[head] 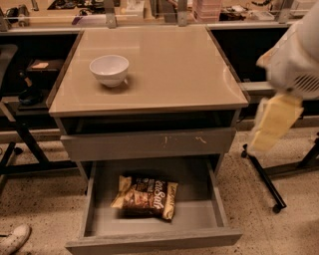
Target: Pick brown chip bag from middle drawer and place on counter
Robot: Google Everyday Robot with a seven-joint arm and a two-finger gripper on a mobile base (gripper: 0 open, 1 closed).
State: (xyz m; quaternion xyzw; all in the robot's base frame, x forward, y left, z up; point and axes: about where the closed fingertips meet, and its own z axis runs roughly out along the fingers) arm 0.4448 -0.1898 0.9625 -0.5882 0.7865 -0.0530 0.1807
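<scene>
The brown chip bag lies flat on the floor of the open middle drawer, left of its middle. The beige counter sits above the cabinet. My gripper hangs at the right edge of the view, beside the counter's right side, well above and to the right of the bag. It is blurred, with pale yellow parts below a white arm casing. It touches nothing.
A white bowl stands on the counter's left part. A grey drawer front with pale scratch marks is slightly pulled out above the open drawer. A cluttered bench runs behind. Black stand legs lie on the floor at right; a shoe is at bottom left.
</scene>
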